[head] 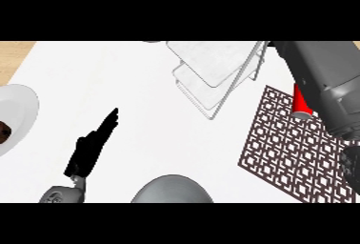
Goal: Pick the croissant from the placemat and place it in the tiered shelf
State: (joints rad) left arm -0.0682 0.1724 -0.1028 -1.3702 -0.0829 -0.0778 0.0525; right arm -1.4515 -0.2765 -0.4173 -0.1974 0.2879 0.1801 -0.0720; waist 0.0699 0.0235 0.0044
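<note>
The brown patterned placemat [281, 147] lies at the right of the white counter. No croissant shows on its visible part. My right forearm [323, 76] crosses the mat's far right side from the top, and only a dark bit of my right hand [352, 163] shows at the view's right edge, over the mat. The white wire tiered shelf [215, 71] stands at the top centre, just left of the mat. My left hand [93, 145] rests open at the lower left, fingers straight and pointing up and right, holding nothing.
A red cylindrical thing [302, 102] shows beside my right forearm at the mat's upper edge. A white plate [17, 112] with something brown [4, 132] on it sits at the left edge. A grey rounded shape [172, 190] fills the bottom centre.
</note>
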